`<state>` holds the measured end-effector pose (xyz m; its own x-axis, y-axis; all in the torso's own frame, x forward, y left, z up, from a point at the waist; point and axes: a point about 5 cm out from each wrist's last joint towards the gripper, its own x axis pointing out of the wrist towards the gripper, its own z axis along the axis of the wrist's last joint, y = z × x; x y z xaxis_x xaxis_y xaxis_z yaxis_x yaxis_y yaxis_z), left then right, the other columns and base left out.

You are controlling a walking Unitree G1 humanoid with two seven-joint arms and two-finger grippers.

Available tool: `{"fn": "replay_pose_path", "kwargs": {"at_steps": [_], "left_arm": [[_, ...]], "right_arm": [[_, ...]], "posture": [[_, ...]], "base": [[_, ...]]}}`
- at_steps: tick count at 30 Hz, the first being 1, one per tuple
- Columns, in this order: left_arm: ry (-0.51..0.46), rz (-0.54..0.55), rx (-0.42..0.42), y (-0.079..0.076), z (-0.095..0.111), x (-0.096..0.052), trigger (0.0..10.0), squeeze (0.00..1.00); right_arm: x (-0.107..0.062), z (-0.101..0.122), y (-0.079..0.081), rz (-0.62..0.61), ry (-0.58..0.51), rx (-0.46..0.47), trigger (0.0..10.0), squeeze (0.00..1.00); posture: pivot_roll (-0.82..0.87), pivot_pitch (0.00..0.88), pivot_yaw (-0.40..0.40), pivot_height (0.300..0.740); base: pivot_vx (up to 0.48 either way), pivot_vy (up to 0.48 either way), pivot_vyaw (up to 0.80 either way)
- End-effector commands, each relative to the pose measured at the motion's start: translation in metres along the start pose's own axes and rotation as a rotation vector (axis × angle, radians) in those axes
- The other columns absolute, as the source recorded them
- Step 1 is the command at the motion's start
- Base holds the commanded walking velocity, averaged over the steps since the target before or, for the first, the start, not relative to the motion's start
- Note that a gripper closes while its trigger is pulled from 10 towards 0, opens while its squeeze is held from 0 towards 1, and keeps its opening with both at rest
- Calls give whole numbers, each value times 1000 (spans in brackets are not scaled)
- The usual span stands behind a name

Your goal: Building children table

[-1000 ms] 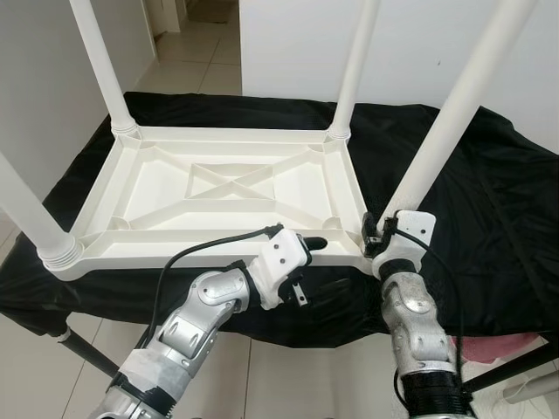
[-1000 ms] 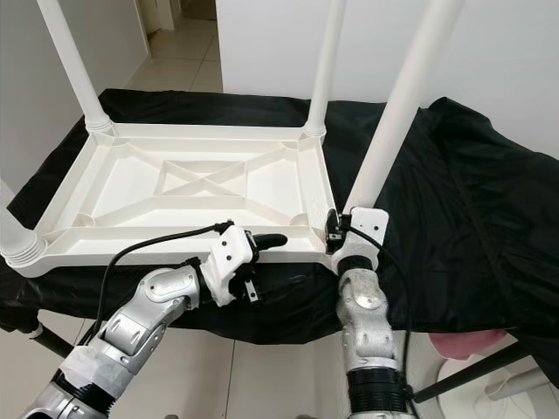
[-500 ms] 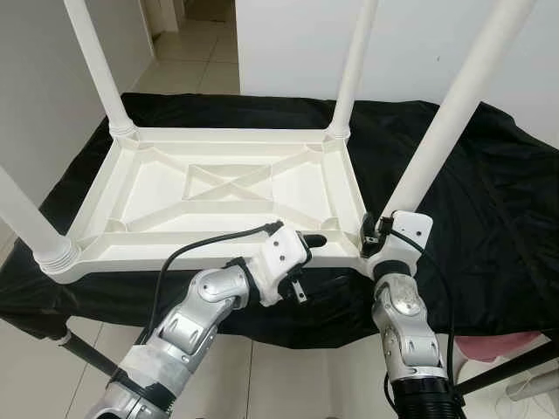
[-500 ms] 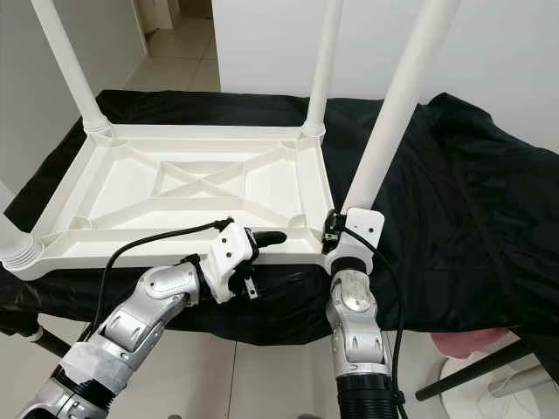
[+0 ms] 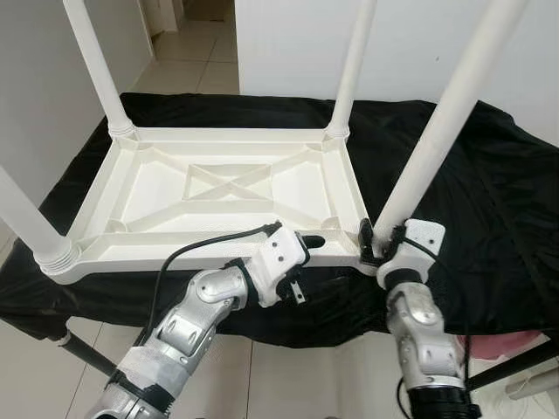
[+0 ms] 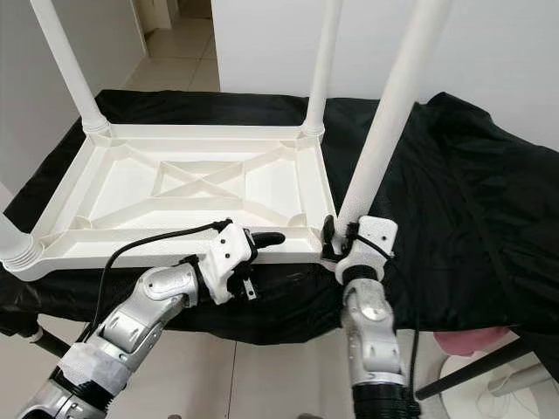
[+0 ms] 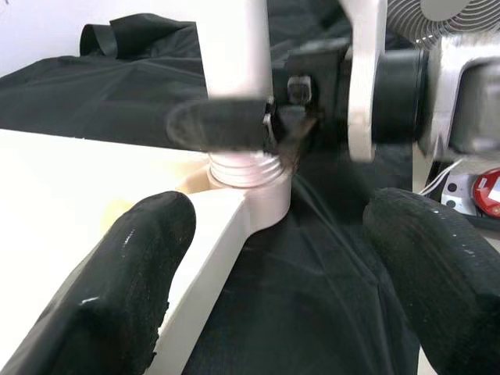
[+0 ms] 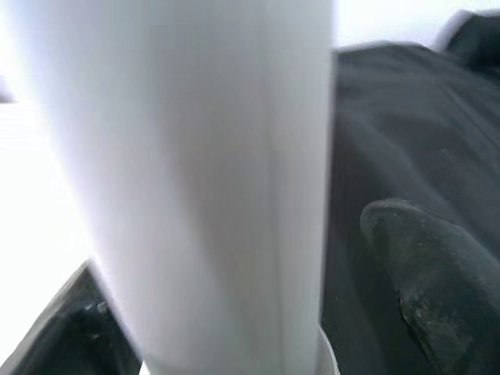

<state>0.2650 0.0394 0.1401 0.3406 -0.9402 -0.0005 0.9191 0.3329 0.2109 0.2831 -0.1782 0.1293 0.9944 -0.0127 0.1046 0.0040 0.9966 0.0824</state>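
From the head we see the upturned white table (image 5: pixel 218 188) lying on the black cloth (image 5: pixel 489 175). Our right gripper (image 5: pixel 377 240) stands open around the near-right leg (image 5: pixel 437 131) at its base.

Our left wrist view shows the left gripper (image 7: pixel 273 266) with its fingers (image 7: pixel 125 289) spread wide, straddling the table's near edge.

Our right wrist view shows that leg standing between the fingers.
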Motion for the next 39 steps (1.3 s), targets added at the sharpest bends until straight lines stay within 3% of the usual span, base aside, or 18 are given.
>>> {"fn": "replay_pose_path", "kwargs": {"at_steps": [1,8,19,28,39], "left_arm": [[-7,-41,8,-2,3,-1,10000,0],[-7,-37,9,-2,2,-1,10000,0],[-49,99,-21,5,4,-1,10000,0],[12,120,-36,9,2,1,10000,0],[29,94,-8,9,2,4,10000,0]], "right_arm": [[3,7,-3,52,-38,15,10000,0],[8,10,-4,176,-49,-42,10000,0],[2,2,7,225,-92,8,10000,0],[14,3,-16,383,-44,-92,10000,0],[16,-5,-21,452,2,-129,10000,0]], "posture": [[-88,0,-15,740],[-85,0,-26,740],[-72,0,-35,740],[-72,0,-23,740],[-72,0,-15,740]], "base": [[0,0,0],[0,0,0],[0,0,0],[0,0,0],[0,0,0]]}}
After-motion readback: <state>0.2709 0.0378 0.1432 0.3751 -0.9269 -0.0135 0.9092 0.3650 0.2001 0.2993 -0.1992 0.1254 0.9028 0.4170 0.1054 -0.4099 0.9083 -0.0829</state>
